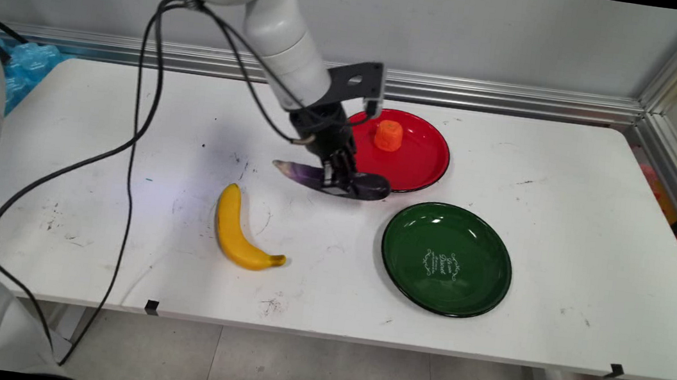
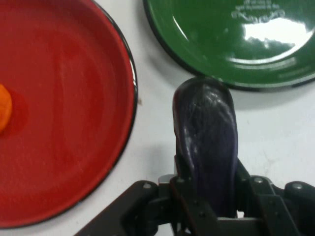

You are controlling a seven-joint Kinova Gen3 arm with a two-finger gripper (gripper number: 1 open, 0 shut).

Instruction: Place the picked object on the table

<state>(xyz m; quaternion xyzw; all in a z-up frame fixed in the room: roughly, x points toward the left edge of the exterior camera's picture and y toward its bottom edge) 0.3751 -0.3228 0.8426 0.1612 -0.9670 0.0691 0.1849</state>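
Even, bright overhead light is cast across the white table [image 1: 570,199], and only soft shadows are thrown beside the banana [image 1: 240,229]. A broad white glare is seen on the green plate [image 2: 275,34]. The eggplant [image 2: 209,142] is rendered slightly soft close up.

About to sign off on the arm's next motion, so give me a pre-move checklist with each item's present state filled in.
1. Gripper shut on the eggplant: ok, the fingers press both its sides in the hand view.
2. Grip centred along the eggplant: ok, roughly mid-length in the main view.
3. Eggplant lifted clear of the table: ok.
4. Green plate bare: ok.
5. Red plate bare: not ok, an orange carrot piece sits on it.
6. Banana apart from the gripper: ok, it lies nearer the table's front edge.
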